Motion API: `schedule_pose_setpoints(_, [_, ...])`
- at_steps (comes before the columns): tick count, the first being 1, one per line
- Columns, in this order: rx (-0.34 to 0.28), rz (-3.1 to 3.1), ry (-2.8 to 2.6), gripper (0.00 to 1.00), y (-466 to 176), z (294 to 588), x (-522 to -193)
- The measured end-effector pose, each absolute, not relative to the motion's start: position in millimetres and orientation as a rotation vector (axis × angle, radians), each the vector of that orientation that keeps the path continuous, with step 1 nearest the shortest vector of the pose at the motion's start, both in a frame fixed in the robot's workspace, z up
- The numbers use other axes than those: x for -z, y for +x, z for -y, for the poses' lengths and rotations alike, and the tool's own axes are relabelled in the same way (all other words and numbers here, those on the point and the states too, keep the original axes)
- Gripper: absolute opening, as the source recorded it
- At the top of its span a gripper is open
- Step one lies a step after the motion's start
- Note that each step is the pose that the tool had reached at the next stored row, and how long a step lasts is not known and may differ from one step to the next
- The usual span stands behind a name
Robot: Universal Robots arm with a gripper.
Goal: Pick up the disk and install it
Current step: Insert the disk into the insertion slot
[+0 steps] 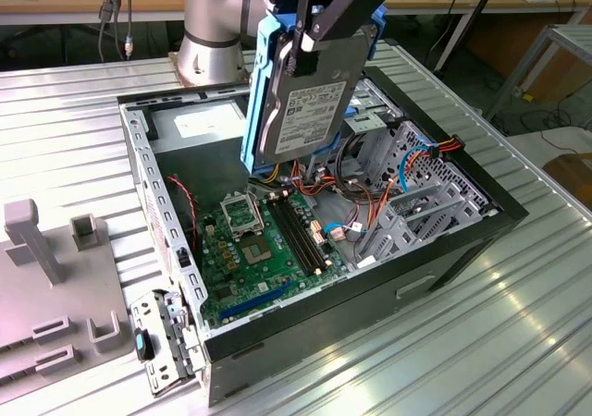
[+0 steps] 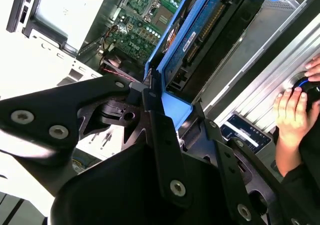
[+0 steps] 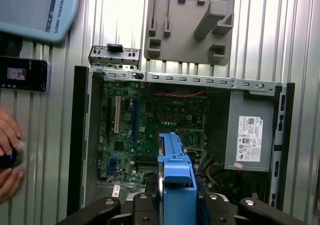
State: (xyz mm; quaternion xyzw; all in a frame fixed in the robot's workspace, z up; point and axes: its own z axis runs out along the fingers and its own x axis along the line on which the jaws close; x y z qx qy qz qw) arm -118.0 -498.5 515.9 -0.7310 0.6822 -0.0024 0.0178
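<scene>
The arm's gripper is clamped on the disk, holding it on edge and tilted in the air over the open computer case, which lies on the ribbed metal worktop. The white label faces the exterior view. The fingers bite near the upper end of the blue carrier, and most of the drive's weight hangs below the grip.

That hold looks like the main hazard. A grasp at one end could let the disk pivot or slide between the fingers. A drop from here would land it on the bare motherboard directly beneath, with its exposed socket and slots.

In the exterior view, a tangle of orange, red and blue wires sits just beside the disk's lower edge. A loop could catch a corner of the carrier and drag the drive off line.

The metal drive cage is on the exterior view's right of the wires. With the disk this tilted, the carrier would probably jam against the cage walls rather than seat.

In the second wrist view, a person's hand rests on the worktop near the case. That looks close enough to the arm's working space to be a concern.
</scene>
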Motion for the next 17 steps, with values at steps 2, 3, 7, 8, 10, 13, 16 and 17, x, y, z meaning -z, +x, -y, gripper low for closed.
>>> schedule_pose_setpoints(2, [0.007,-2.119,-2.271,0.37,-118.0,499.8,-515.9])
schedule_pose_setpoints(3, [0.007,-2.119,-2.271,0.37,-118.0,500.2,-515.8])
schedule_pose_setpoints(7, [0.007,-2.119,-2.271,0.37,-118.0,500.7,-515.9])
schedule_pose_setpoints(8, [0.007,-2.119,-2.271,0.37,-118.0,500.7,-515.9])
schedule_pose_setpoints(10, [0.007,-2.119,-2.271,0.37,-118.0,500.8,-515.9])
schedule_pose_setpoints(13, [0.007,-2.119,-2.271,0.37,-118.0,501.0,-515.9])
schedule_pose_setpoints(16, [0.007,-2.119,-2.271,0.37,-118.0,501.6,-515.9])
schedule_pose_setpoints(17, [0.007,-2.119,-2.271,0.37,-118.0,501.8,-515.9])
